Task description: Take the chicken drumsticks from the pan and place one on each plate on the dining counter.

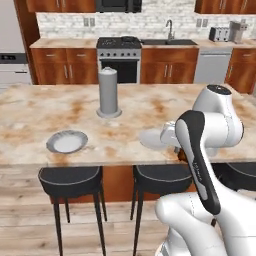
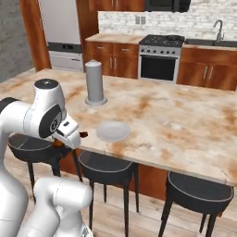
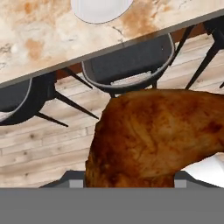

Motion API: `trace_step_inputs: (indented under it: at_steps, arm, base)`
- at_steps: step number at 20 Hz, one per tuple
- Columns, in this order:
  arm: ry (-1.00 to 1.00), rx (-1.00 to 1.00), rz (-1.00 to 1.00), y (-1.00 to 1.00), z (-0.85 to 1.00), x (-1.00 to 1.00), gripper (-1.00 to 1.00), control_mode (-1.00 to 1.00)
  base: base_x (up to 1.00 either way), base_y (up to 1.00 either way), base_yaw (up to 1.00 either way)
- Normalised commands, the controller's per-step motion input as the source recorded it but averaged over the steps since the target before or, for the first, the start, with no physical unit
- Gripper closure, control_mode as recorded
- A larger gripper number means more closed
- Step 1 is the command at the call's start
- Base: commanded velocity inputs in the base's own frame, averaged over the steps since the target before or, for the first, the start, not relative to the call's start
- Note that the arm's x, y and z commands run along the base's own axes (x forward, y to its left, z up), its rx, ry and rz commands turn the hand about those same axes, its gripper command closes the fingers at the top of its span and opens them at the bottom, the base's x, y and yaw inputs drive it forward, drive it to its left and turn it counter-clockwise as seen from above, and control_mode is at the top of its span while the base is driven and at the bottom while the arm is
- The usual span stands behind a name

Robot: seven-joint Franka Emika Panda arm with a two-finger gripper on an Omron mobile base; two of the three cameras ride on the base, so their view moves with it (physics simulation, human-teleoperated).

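A glossy reddish-brown chicken drumstick point(image 3: 153, 135) looms large in the hand view and covers my fingertips. My gripper point(image 2: 70, 138) is shut on it, just off the near edge of the dining counter point(image 2: 185, 120), above the stools. One pale plate point(image 2: 113, 131) lies on the slab a little beyond the hand, and the same plate point(image 3: 101, 8) sits at the top of the hand view. A second plate point(image 1: 67, 141) rests further left along the counter. On the far stove is a small dark pan point(image 2: 175, 37), too small to tell what it holds.
A tall grey cylinder point(image 1: 108, 92) stands mid-counter behind the plates. Dark round stools point(image 1: 70, 180) line the near side under the slab edge, one stool point(image 3: 127, 65) directly below the hand. Wooden cabinets and a sink run along the back wall.
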Motion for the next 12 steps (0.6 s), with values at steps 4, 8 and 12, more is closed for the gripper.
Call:
trace_step_inputs:
  at_steps: [4, 8, 12]
  arm:
    - [0.00, 0.00, 0.00, 0.00, 0.00, 0.00, 1.00, 1.00]
    - [0.00, 0.00, 0.00, 0.00, 0.00, 0.00, 1.00, 1.00]
    - [0.00, 0.00, 0.00, 0.00, 0.00, 0.00, 1.00, 1.00]
  base:
    - [0.75, 0.59, -0.48]
    - [0.60, 0.45, -0.32]
    - [0.34, 0.33, -0.17]
